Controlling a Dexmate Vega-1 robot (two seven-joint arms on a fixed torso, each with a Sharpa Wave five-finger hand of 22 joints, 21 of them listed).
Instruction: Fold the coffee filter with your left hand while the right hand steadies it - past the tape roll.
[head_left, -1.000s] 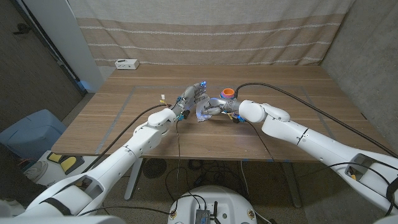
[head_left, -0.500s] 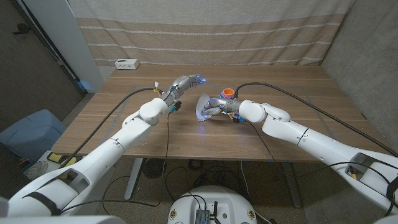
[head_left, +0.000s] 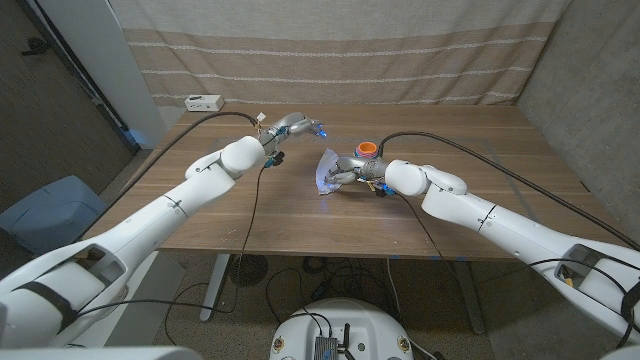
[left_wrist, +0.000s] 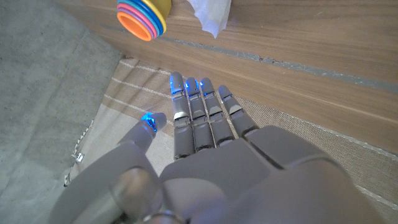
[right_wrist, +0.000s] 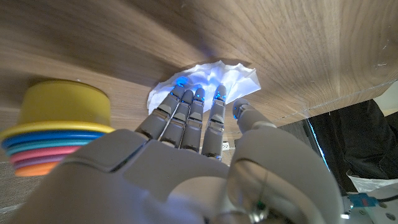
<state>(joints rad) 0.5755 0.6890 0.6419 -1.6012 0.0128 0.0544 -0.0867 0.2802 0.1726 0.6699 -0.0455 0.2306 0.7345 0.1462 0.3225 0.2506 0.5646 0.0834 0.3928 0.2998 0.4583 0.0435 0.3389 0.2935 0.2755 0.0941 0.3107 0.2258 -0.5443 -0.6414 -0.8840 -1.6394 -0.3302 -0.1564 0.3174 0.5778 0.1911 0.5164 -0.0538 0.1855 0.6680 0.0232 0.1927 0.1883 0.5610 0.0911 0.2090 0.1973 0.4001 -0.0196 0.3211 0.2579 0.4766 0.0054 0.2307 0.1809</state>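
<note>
- The right hand (head_left: 352, 172) presses its straight fingertips (right_wrist: 199, 93) onto the white coffee filter (head_left: 328, 168), which lies on the wooden table (head_left: 300, 225) near its centre, one edge curling up. It pins the paper; I see no closed grasp.
- The left hand (head_left: 292, 126) hovers at about ten o'clock from the filter, apart from it, fingers extended and loosely spread, holding nothing.
- A stack of coloured cups (head_left: 367, 150), orange on top in the head view, stands just beside the right hand at roughly one o'clock from the filter.
- Risk, as I judge it: the paper is light and crumpled, so a fold pushed from the left could drag it out from under the fingertips, or spring open if the crease is not pressed down.
- Risk: the cups stand close, so a sweep of either hand could knock them over.
- Risk: both hands working on one small sheet could collide.
- A white box (head_left: 203, 101) sits at the table's far left; no writing on it, or on anything else, is legible.
</note>
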